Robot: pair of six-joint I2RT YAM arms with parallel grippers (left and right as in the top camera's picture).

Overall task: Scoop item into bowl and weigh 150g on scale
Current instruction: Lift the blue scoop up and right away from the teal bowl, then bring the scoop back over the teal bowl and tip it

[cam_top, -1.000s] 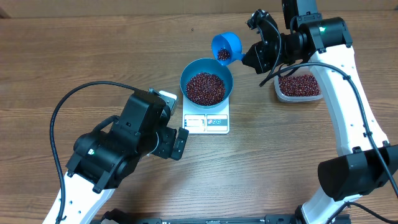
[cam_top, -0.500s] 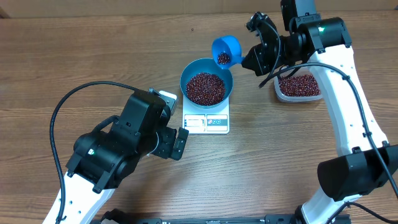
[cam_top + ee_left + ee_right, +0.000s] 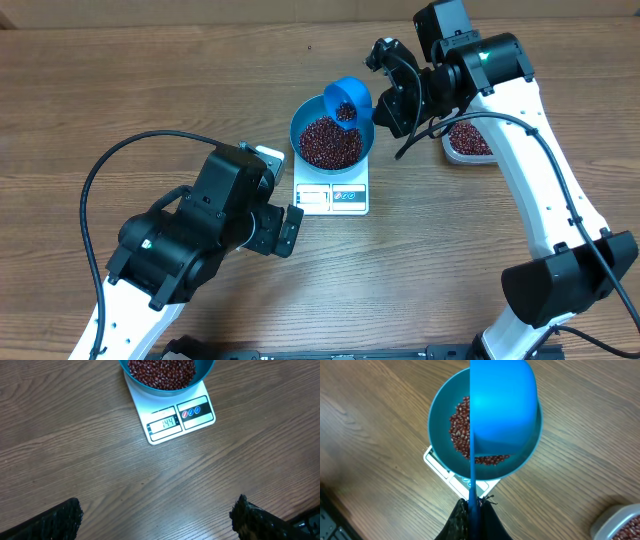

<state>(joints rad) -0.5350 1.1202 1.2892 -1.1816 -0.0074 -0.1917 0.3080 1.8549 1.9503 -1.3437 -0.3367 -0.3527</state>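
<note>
The teal bowl (image 3: 303,118) stands on the white scale (image 3: 332,196) and holds a mass of dark red-brown beans (image 3: 328,145). My right gripper (image 3: 385,97) is shut on the handle of a bright blue scoop (image 3: 346,100). The scoop is tipped on its side above the bowl's far right rim, with a few beans in it. In the right wrist view the scoop (image 3: 502,405) covers most of the bowl (image 3: 436,415). The scale's display (image 3: 163,423) reads 144. My left gripper (image 3: 157,517) is open over bare table, in front of the scale.
A clear plastic tub (image 3: 470,142) with more beans sits to the right of the bowl, partly under my right arm. My left arm (image 3: 200,235) lies to the left of the scale, its black cable looping across the table.
My right gripper has carried the scoop left, from beside the bowl to over it, and has tipped it. The left arm has not moved.
</note>
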